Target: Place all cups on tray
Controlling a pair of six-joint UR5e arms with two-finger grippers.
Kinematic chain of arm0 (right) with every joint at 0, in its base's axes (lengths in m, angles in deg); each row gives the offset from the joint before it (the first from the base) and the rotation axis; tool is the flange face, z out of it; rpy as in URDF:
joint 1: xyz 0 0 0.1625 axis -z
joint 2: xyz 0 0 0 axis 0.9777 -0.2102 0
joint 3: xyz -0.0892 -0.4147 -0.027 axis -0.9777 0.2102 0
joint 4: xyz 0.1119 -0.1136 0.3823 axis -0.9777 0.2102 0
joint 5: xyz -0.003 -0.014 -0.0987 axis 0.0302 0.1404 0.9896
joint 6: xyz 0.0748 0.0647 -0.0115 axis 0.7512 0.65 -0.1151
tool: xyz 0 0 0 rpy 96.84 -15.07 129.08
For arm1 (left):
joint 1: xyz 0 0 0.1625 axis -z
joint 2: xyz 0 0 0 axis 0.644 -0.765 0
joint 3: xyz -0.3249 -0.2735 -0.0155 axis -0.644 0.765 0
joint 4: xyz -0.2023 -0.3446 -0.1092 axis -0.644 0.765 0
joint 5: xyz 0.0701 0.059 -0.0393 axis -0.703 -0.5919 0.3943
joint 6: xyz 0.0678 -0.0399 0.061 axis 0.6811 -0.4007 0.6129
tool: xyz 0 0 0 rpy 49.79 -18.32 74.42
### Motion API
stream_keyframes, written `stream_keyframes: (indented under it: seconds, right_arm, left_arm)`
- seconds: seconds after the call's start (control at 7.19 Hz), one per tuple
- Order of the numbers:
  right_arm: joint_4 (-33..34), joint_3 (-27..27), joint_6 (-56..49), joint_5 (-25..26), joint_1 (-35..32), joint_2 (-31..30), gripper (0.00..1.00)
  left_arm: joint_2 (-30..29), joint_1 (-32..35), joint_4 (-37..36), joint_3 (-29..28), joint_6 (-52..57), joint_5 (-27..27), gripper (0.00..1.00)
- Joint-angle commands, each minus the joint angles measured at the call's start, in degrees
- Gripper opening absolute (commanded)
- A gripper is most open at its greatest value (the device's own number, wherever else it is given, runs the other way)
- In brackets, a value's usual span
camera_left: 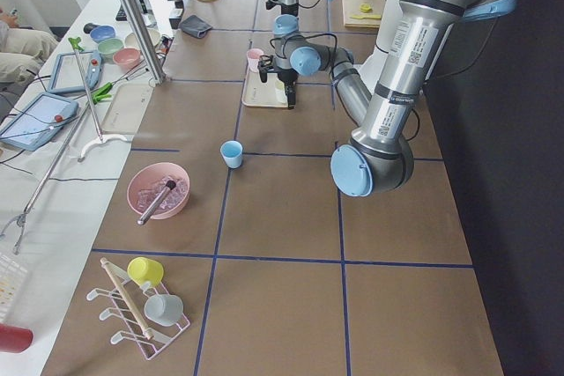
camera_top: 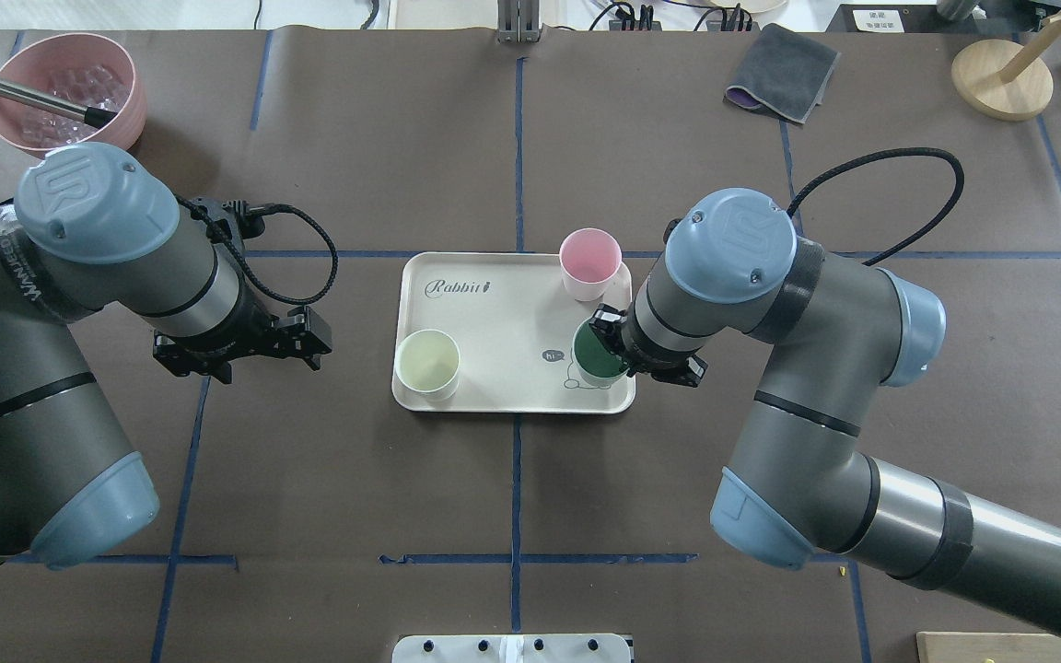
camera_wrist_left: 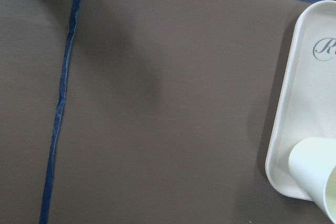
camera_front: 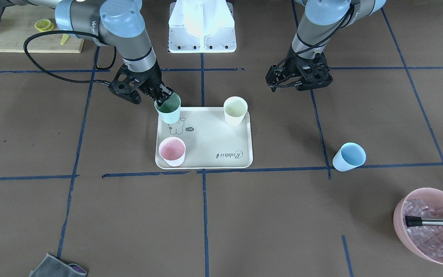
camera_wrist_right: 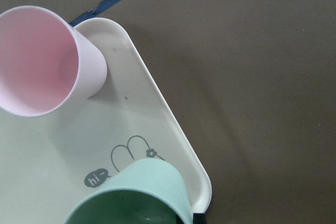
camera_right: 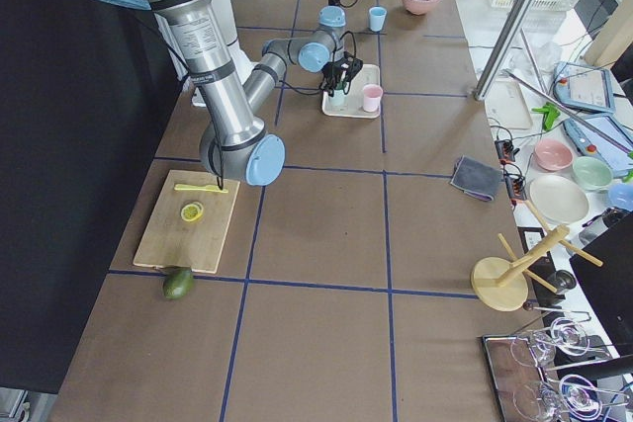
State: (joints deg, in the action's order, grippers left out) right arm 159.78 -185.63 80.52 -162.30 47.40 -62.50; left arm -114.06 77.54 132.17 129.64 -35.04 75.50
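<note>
1. Tray (camera_front: 210, 140) lies at the centre of the front-facing view, flat on the brown table (camera_front: 90, 215).
2. Right gripper (camera_front: 164, 99), just above the tray's upper-left corner in that view, pinches the rim of the mint green cup (camera_front: 169, 111), with one finger inside it and one outside. The cup is over that corner, beside the rabbit drawing. Whether its base rests on the tray cannot be told.
3. Pink cup (camera_front: 172, 151) stands upright in the tray's lower-left corner, and the cream-yellow cup (camera_front: 235, 110) stands upright in its upper-right corner.
4. Light blue cup (camera_front: 349, 156) stands on the bare table, well apart from the tray to its right, beside a crossing of blue tape lines.
5. Left gripper (camera_front: 298, 82), at the upper right of the view, hovers over bare table and holds nothing. Its jaws are wide open.
</note>
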Motion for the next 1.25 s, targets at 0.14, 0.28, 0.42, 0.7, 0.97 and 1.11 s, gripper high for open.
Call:
stream_keyframes:
  seconds: [0.14, 0.28, 0.42, 0.7, 0.97, 1.11]
  right_arm:
    - [-2.7, 2.7, 1.0, 3.5, 1.1, 0.1, 0.57]
    - [-2.6, 2.7, 0.6, 3.5, 1.2, 0.0, 0.89]
    - [-2.2, 2.2, -0.3, 2.9, 0.6, -0.1, 0.99]
    - [-1.9, 0.7, -7.4, -3.7, -4.8, -0.8, 1.00]
    - [0.5, -4.9, -24.9, -14.8, -14.9, -8.0, 1.00]
    - [1.3, -6.4, -34.1, -17.3, -19.1, -12.5, 1.00]
  left_arm:
    - [0.0, 0.0, 0.1, -0.3, 0.1, 0.0, 1.00]
    - [0.0, -0.1, 0.3, -0.5, 0.1, 0.0, 1.00]
    - [0.0, -0.1, 0.3, -0.5, 0.1, 0.0, 1.00]
    - [0.0, 0.1, 0.4, -0.5, 0.6, 0.0, 1.00]
    - [0.8, 4.1, -0.2, -0.7, 6.1, 0.0, 1.00]
    - [3.8, 8.1, -0.1, -1.0, 11.8, 0.8, 1.00]
